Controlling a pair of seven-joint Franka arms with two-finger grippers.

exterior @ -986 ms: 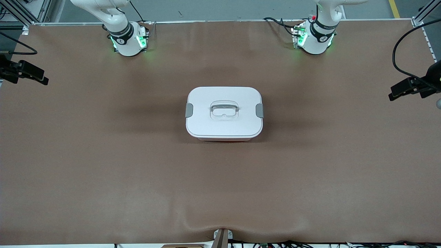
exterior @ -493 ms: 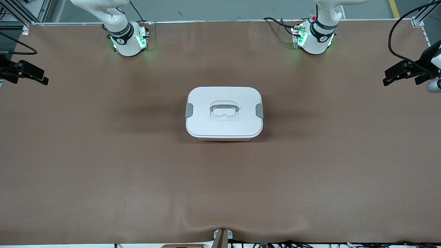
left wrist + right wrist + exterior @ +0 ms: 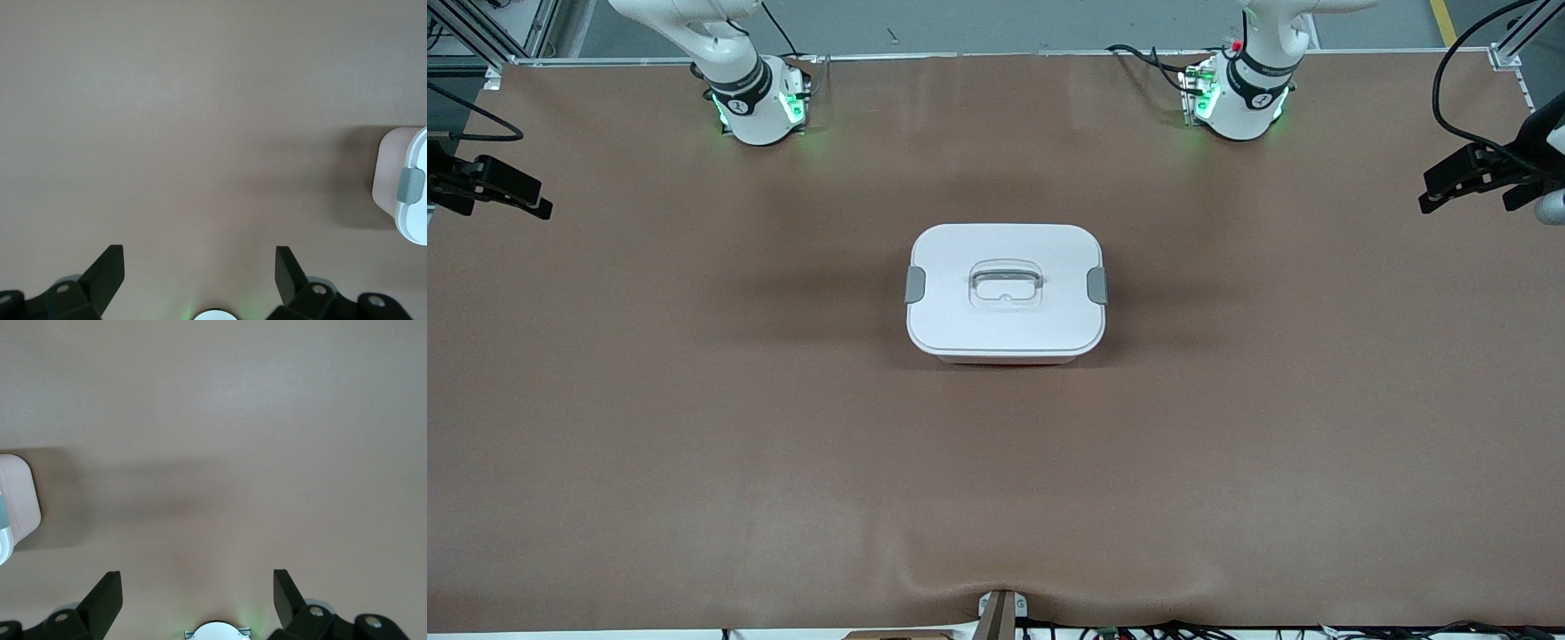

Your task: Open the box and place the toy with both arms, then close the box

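A white rounded-rectangular plastic box is being shown at the middle of the brown-covered table, well apart from every edge, with its white lid seated flat, a grey clasp folded at the end toward the right arm's end of the table, a matching grey clasp at the end toward the left arm's end, and a grey handle lying in its recess. No toy is being shown anywhere on the table, and whether one is inside cannot be told; a shut box like this is fitting both a stage with the toy yet to go in and one with it already enclosed, so no particular move is being called for. The left gripper is being held over the table's edge at the left arm's end, fingers spread wide with nothing between them; the right gripper is being held likewise over the opposite edge, equally wide and unladen. Should the clasps be worked, both would best be approached together, level and square, so that the box is not being pushed sideways.
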